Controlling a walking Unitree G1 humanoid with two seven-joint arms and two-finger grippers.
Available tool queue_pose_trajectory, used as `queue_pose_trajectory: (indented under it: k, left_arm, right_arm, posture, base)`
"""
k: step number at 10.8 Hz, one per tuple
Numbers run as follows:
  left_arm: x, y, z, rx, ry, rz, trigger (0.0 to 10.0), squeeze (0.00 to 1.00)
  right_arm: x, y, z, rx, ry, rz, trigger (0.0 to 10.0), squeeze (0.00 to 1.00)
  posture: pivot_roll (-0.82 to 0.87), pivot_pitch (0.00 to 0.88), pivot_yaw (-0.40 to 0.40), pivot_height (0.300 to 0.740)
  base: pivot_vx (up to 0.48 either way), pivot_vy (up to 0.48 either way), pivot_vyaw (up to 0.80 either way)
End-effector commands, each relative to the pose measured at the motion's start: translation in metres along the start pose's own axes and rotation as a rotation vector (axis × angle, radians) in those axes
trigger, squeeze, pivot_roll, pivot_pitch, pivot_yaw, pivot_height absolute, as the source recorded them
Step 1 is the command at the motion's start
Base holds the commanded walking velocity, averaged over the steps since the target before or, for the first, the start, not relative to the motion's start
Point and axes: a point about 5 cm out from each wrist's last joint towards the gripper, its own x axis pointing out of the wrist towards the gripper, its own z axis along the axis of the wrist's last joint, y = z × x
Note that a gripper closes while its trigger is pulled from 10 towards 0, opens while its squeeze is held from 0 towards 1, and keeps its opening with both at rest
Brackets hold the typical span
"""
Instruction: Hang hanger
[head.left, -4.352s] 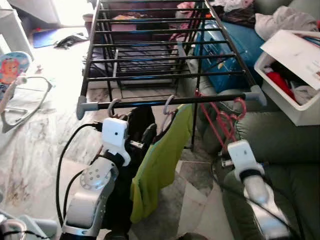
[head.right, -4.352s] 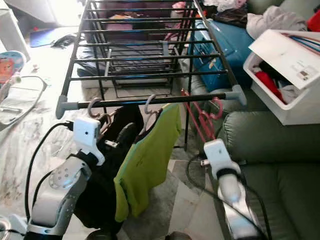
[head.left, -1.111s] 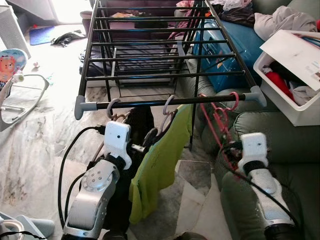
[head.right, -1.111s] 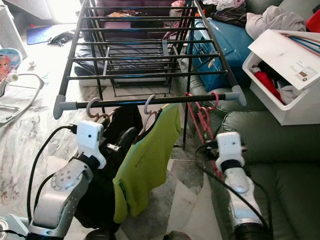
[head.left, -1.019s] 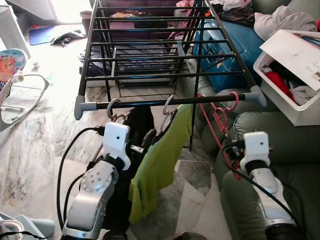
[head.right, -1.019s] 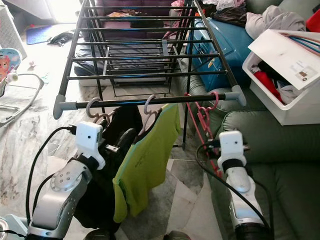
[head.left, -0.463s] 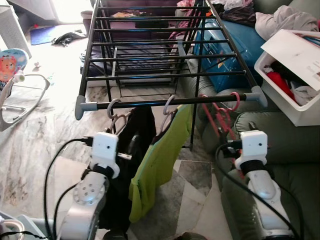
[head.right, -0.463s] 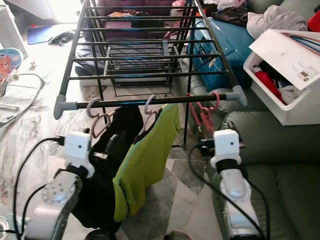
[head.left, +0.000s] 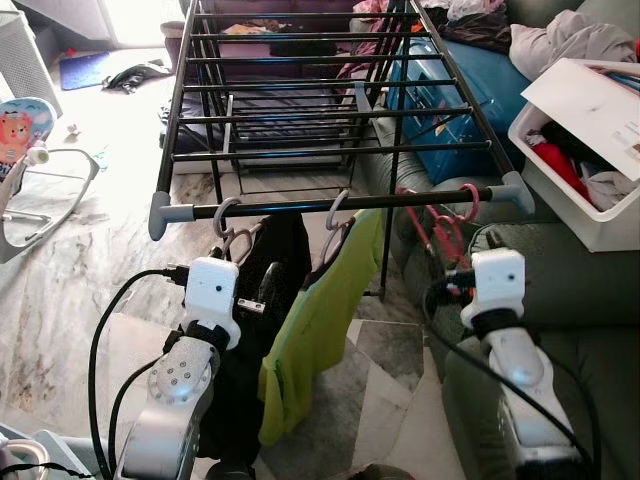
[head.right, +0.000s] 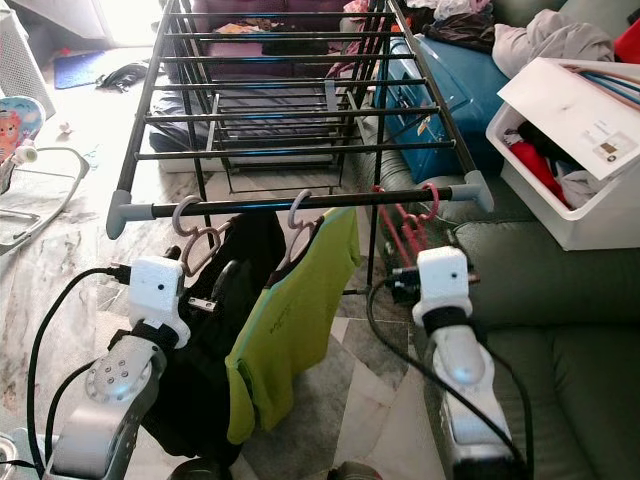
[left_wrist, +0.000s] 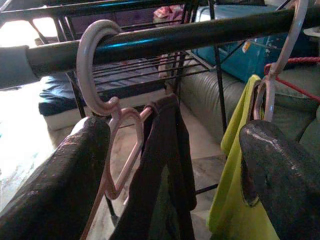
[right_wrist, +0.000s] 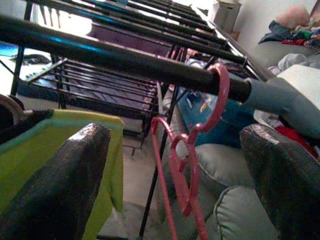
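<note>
At the far left of the frame a baby bouncer (head.left: 40, 170) sits on the marble floor (head.left: 90, 290). Left of centre, the left gripper (left_wrist: 170, 165) is spread wide and empty just below the front bar (head.left: 330, 204) of the drying rack (head.left: 320, 90), facing a pale hanger (left_wrist: 107, 115) carrying a black garment (head.left: 265, 300). Beside it, at centre, a lime-green shirt (head.left: 320, 320) hangs from a second pale hanger (head.left: 335, 215). Right of centre, the pink hanger (right_wrist: 192, 150) is hooked over the bar near its grey end cap (head.left: 515, 190). The right gripper (right_wrist: 175, 195) is released and apart from it, just below. At the right edge, a white bin (head.left: 580, 170) rests on a green sofa (head.left: 560, 290).
</note>
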Motion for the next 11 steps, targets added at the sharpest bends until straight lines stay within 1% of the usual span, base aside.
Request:
queue_pose_trajectory:
  k: [1, 2, 3, 4, 6, 8, 9, 10, 11]
  left_arm:
    - [0.0007, 0.0000, 0.0022, 0.011, -0.010, -0.001, 10.0, 0.00]
    - [0.0010, -0.0004, 0.0022, 0.011, -0.010, -0.003, 10.0, 0.00]
    - [0.0016, -0.0009, 0.0026, 0.008, -0.011, -0.004, 10.0, 0.00]
    - [0.0019, -0.0013, 0.0026, 0.006, -0.011, -0.005, 10.0, 0.00]
    - [0.0026, -0.0020, 0.0028, 0.002, -0.012, -0.007, 10.0, 0.00]
    - [0.0036, -0.0031, 0.0032, 0.001, -0.013, -0.010, 10.0, 0.00]
    - [0.0037, -0.0033, 0.0032, 0.000, -0.013, -0.011, 10.0, 0.00]
    - [0.0034, -0.0036, 0.0036, 0.001, -0.011, -0.014, 10.0, 0.00]
    - [0.0028, -0.0038, 0.0032, 0.000, -0.010, -0.017, 10.0, 0.00]
  right_arm:
    - [0.0005, -0.0058, -0.0018, 0.004, 0.015, -0.017, 10.0, 0.78]
    - [0.0020, -0.0059, -0.0009, 0.004, 0.012, -0.018, 10.0, 0.77]
    - [0.0031, -0.0056, -0.0001, 0.003, 0.010, -0.017, 10.0, 0.64]
    - [0.0037, -0.0057, 0.0000, 0.002, 0.010, -0.016, 10.0, 0.61]
    - [0.0043, -0.0062, 0.0000, -0.001, 0.011, -0.017, 10.0, 0.60]
    - [0.0053, -0.0050, -0.0003, -0.002, 0.012, -0.014, 10.0, 0.57]
    - [0.0056, -0.0043, -0.0006, -0.002, 0.013, -0.012, 10.0, 0.52]
    - [0.0055, -0.0034, -0.0013, -0.002, 0.015, -0.009, 10.0, 0.45]
    - [0.0050, -0.0028, -0.0020, -0.002, 0.018, -0.007, 10.0, 0.44]
  posture:
    - [-0.01, 0.000, -0.017, 0.740]
    - [-0.01, 0.000, -0.017, 0.740]
    - [-0.01, 0.000, -0.019, 0.740]
    - [-0.01, 0.000, -0.020, 0.740]
    - [-0.01, 0.000, -0.019, 0.740]
    - [-0.01, 0.000, -0.019, 0.740]
    - [-0.01, 0.000, -0.019, 0.740]
    - [-0.01, 0.000, -0.016, 0.740]
    - [-0.01, 0.000, -0.016, 0.740]
  base:
    - [0.000, 0.000, 0.00]
    - [0.000, 0.000, 0.00]
    - [0.000, 0.000, 0.00]
    - [-0.262, 0.000, 0.00]
    - [-0.268, 0.000, 0.00]
    - [-0.266, 0.000, 0.00]
    - [-0.274, 0.000, 0.00]
    - [-0.270, 0.000, 0.00]
    - [-0.270, 0.000, 0.00]
